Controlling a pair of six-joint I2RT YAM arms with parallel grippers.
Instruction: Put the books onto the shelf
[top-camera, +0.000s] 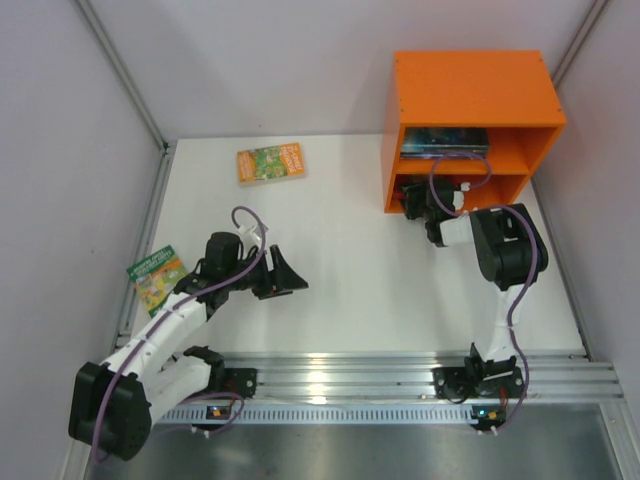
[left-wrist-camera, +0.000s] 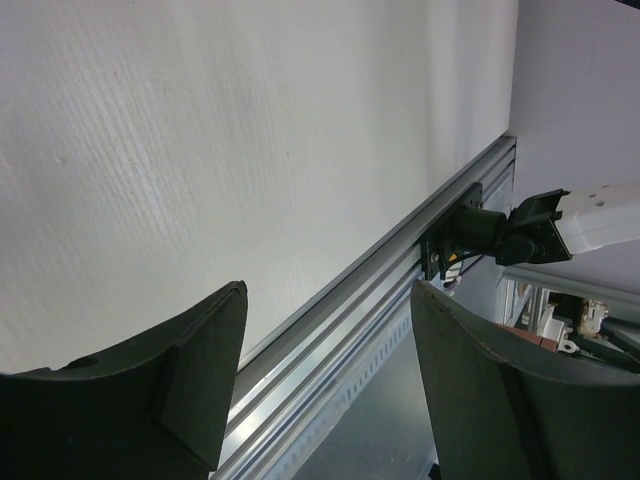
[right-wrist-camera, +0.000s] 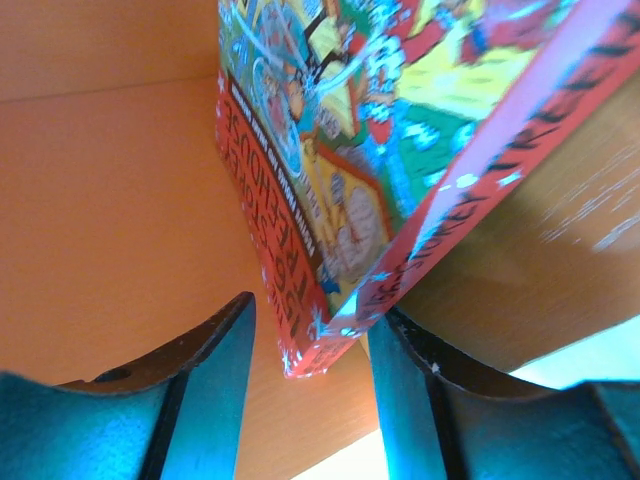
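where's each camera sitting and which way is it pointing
Top external: high behind the robot, looking down on the table, orange shelf, left arm, right arm.
Left wrist: low over the table, facing the near rail; open left gripper shows.
Right wrist: inside the shelf, facing its wall; right gripper holds the red book.
Shared: top and right wrist both show the shelf.

The shelf (top-camera: 470, 85) at one o'clock is bright orange all over. A dark blue book (top-camera: 446, 140) shows in its top part. The table (top-camera: 350, 270) is plain white. At eleven o'clock lies an orange and green book (top-camera: 270, 163), and at nine o'clock a green book (top-camera: 157, 276) with yellow bits. The red book (right-wrist-camera: 370, 170) has white letters and busy green, yellow and blue cartoon pictures.
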